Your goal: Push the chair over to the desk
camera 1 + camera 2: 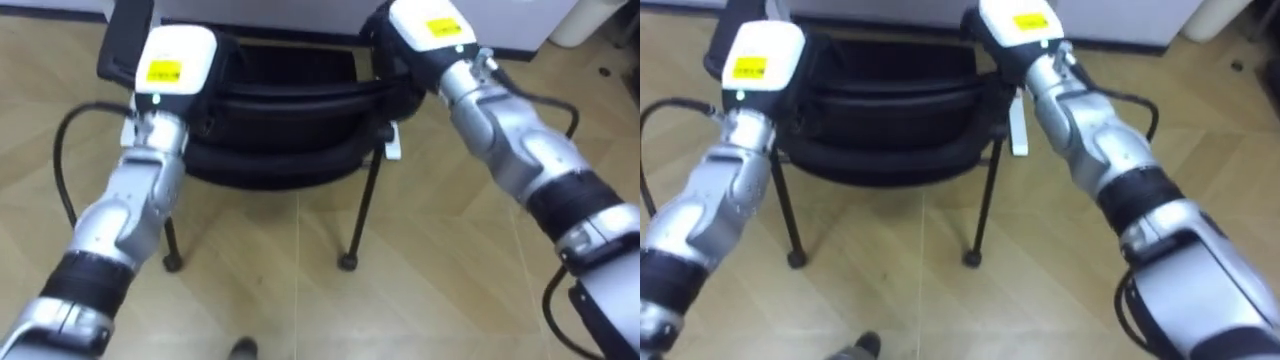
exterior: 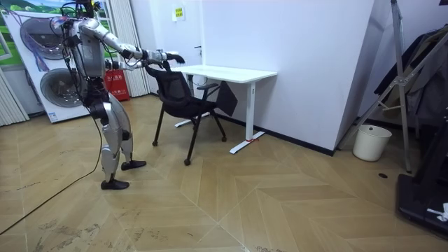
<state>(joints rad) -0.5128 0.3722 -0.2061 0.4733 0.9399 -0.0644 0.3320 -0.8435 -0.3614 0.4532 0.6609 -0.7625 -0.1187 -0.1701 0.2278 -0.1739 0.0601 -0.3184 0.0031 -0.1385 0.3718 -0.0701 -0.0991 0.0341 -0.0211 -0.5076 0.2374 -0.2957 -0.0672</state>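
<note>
A black chair point(image 1: 290, 95) with thin metal legs stands on the wood floor right in front of me, its backrest towards me. My left hand point(image 1: 175, 55) rests on the backrest's top left corner. My right hand point(image 1: 430, 25) is on the top right corner. Both show their white backs with yellow stickers. In the room view I stand behind the chair point(image 2: 183, 98) with both arms stretched forward to its backrest, one hand point(image 2: 166, 57) over its top edge. The seat faces a white desk point(image 2: 224, 72).
The white desk stands against the wall just beyond the chair. A washing machine point(image 2: 49, 84) and a red canister point(image 2: 117, 84) are behind me. A white bin point(image 2: 369, 142) and a rack point(image 2: 409, 84) stand at the room view's right.
</note>
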